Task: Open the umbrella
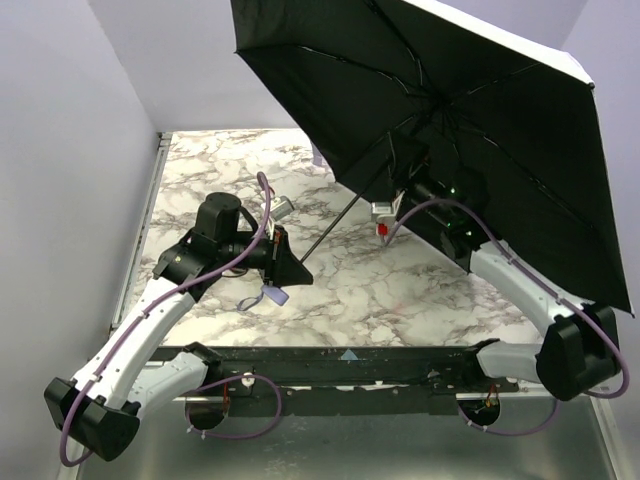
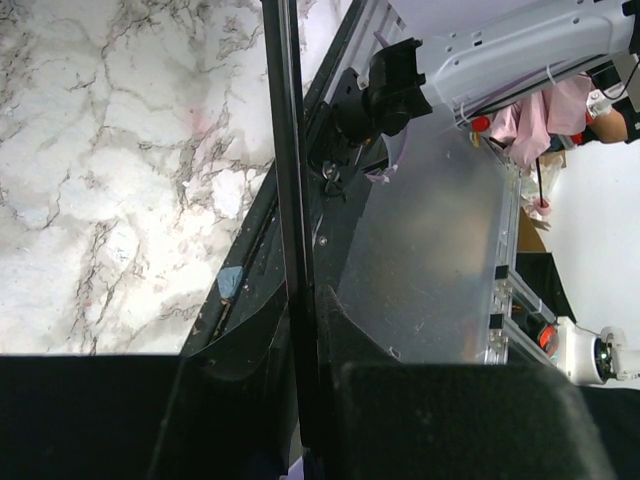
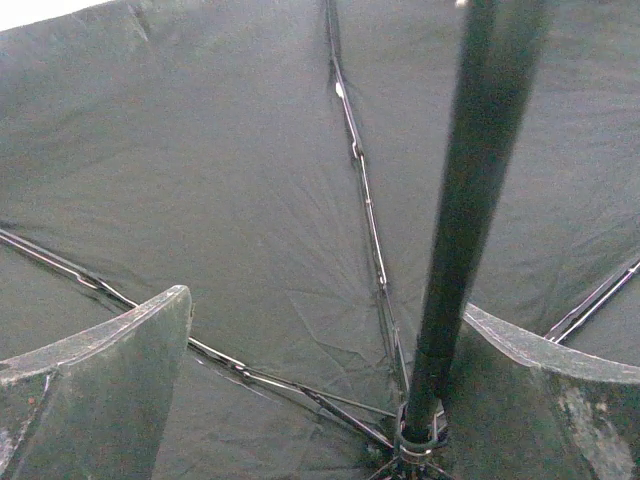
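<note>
The umbrella (image 1: 420, 90) is spread open and tilted above the back right of the table. Its black inside faces me and a pale edge (image 1: 520, 40) shows at the top. Its thin black shaft (image 1: 345, 215) slants down left to my left gripper (image 1: 287, 262), which is shut on it near the lower end. In the left wrist view the shaft (image 2: 285, 170) runs straight up from between the fingers (image 2: 345, 340). A lavender piece (image 1: 271, 296) hangs below that gripper. My right gripper (image 3: 330, 330) is open under the canopy (image 3: 220, 180). The shaft (image 3: 470, 200) passes next to its right finger (image 3: 545, 385), above the ribs' hub (image 3: 418, 445).
The marble table top (image 1: 330, 280) has a metal rail (image 1: 140, 240) along its left edge and a black frame (image 1: 340, 365) at the front. Lavender walls (image 1: 60, 150) stand to the left and behind. The right arm's base (image 2: 500, 50) shows in the left wrist view.
</note>
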{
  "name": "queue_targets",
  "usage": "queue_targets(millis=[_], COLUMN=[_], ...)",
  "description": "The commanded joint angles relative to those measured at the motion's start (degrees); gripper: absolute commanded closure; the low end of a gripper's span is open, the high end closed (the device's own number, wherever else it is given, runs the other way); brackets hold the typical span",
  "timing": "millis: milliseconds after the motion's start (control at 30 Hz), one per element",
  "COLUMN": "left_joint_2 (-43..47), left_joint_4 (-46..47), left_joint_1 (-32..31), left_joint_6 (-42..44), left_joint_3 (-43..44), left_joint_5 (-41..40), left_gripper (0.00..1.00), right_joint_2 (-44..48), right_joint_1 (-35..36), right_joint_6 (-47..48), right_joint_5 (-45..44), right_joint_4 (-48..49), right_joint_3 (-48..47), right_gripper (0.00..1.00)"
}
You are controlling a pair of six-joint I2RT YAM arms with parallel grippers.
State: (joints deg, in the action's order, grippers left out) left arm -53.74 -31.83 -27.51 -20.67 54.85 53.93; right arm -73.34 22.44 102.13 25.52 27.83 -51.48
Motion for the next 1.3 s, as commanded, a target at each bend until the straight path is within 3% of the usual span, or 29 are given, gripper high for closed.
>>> queue_targets(millis=[0, 200, 333, 467, 600, 800, 1067, 1267], left_joint_2=[-0.19, -0.93, -0.94, -0.85, -0.67, -1.1, -1.63, -1.37], left_joint_4=[6.77, 9.23, 11.43, 12.64, 14.07, 15.55, 15.74, 16.2], left_joint_1=[-0.17, -0.11, -0.07, -0.05, -0.04, -0.22, -0.4, -0.62], left_joint_6=[-0.2, -0.95, -1.48, -1.61, -1.48, -0.28, 0.67, 0.67], left_joint_3=[0.26, -0.26, -0.71, -0.97, -1.71, -2.4, -1.75, -2.2], left_joint_5=[1.71, 0.46, 0.07, -0.53, 0.33, 0.47, 0.25, -0.23], left_gripper=[1.0, 1.0, 1.0, 1.0, 1.0, 1.0, 1.0, 1.0], right_joint_2=[4.53, 12.87, 19.4, 23.22, 20.53, 15.82, 9.05, 4.28], right_joint_1=[2.27, 5.44, 8.47, 9.11, 9.09, 9.11, 9.12, 9.12], right_joint_6=[-1.62, -7.84, -22.97, -49.99, -79.81, -111.93, -130.01, -143.68], right_joint_5=[-0.96, -0.19, -2.93, -8.15, -12.98, -13.89, -18.11, -27.89], right_joint_4=[-6.25, -10.37, -15.7, -25.01, -39.98, -39.54, -33.37, -34.7], right_joint_3=[4.5, 9.73, 9.57, 3.32, -8.05, -13.97, -16.65, -20.01], right_gripper=[0.03, 0.01, 0.01, 0.01, 0.02, 0.06, 0.06, 0.26])
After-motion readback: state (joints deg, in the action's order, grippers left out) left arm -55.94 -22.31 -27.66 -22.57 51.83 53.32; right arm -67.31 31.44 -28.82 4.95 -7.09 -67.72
